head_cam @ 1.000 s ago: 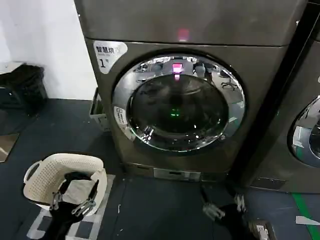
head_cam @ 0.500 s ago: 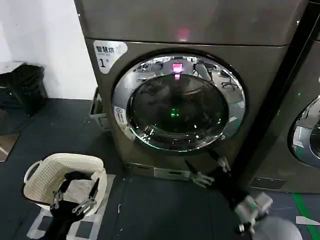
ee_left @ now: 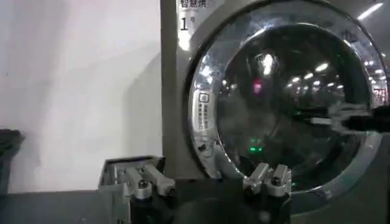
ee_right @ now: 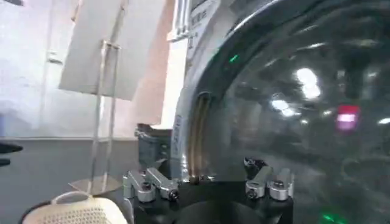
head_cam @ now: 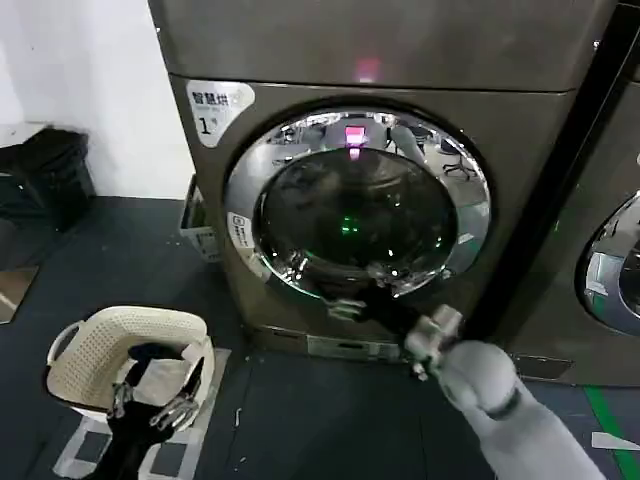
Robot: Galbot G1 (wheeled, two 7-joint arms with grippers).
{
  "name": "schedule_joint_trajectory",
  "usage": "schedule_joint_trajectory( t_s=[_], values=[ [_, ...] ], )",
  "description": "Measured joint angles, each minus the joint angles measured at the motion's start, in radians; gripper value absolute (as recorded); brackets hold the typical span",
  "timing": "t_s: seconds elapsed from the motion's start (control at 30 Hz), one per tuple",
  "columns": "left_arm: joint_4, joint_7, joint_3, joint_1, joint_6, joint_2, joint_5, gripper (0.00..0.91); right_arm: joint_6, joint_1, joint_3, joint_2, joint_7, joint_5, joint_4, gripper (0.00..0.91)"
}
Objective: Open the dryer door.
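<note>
The dryer (head_cam: 300, 60) is a dark bronze-grey machine with a silver "1" label at its upper left. The dryer door (head_cam: 350, 200), a wide chrome ring around dark glass, sits flush in its front. My right gripper (head_cam: 350, 295) is open, just in front of the door's lower rim, its arm reaching up from the bottom right. In the right wrist view the right gripper (ee_right: 210, 182) has nothing between its fingers and the door glass (ee_right: 292, 103) is very close. My left gripper (head_cam: 155, 405) hangs open, low over the basket, facing the door (ee_left: 280, 91).
A white laundry basket (head_cam: 100, 345) with clothes stands on the dark floor at the lower left. A grey crate (head_cam: 195, 225) sits by the dryer's left side. A black bin (head_cam: 50, 175) is at the far left. The neighbouring machine (head_cam: 610, 270) stands close on the right.
My right arm has risen from near the floor and swung up and left, bringing its gripper to the lower rim of the door. The left arm has hardly moved.
</note>
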Motion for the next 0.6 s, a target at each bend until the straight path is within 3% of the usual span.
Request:
schedule_joint_trajectory(
  t_s=[0.6],
  values=[
    [-0.017, 0.024, 0.007, 0.016, 0.004, -0.013, 0.017, 0.907, -0.001, 0.218, -0.159, 0.166, -0.014, -0.078, -0.232, 0.907]
  ],
)
